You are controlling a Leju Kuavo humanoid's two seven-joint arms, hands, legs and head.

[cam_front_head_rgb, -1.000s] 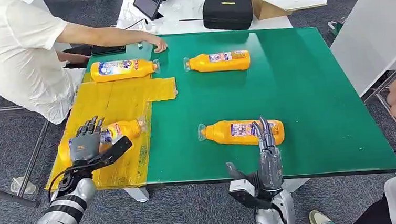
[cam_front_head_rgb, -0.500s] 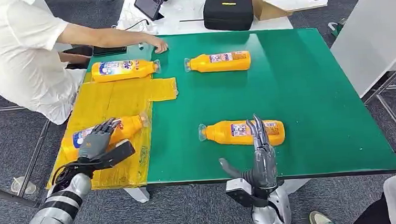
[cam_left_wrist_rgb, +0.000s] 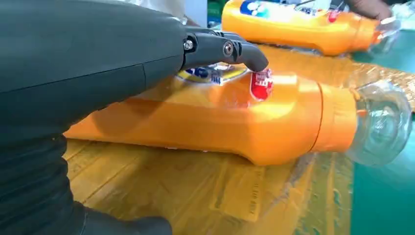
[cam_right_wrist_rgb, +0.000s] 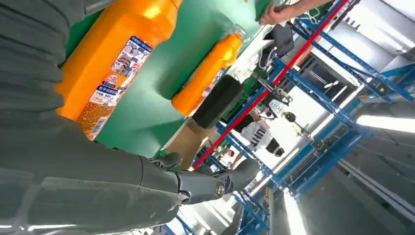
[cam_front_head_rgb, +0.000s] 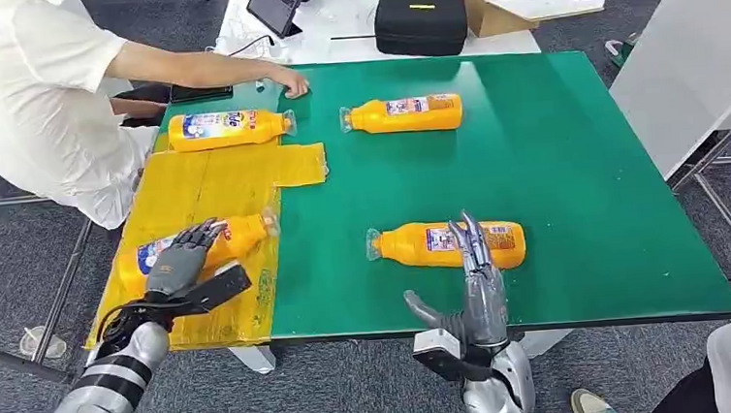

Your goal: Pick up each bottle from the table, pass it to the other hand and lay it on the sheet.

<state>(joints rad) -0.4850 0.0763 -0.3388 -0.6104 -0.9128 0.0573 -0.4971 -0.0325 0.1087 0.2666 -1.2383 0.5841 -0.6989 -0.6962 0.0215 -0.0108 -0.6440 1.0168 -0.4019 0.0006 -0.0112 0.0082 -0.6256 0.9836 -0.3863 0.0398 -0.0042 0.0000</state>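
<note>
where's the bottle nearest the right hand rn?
Head view: the bottle lies on its side on the green table, near the front edge right of centre, clear cap pointing toward the yellow sheet. The right hand hovers at its right end.

head view high, wrist views close, low

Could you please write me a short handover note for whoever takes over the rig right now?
Left hand rests on the near bottle lying on the yellow sheet; it is open, not gripping it. Right hand is open, fingers up, at the bottle on the green table.
Done: two bottles on the sheet, counting the far bottle.
Left: the bottle by the right hand and the far table bottle.
</note>
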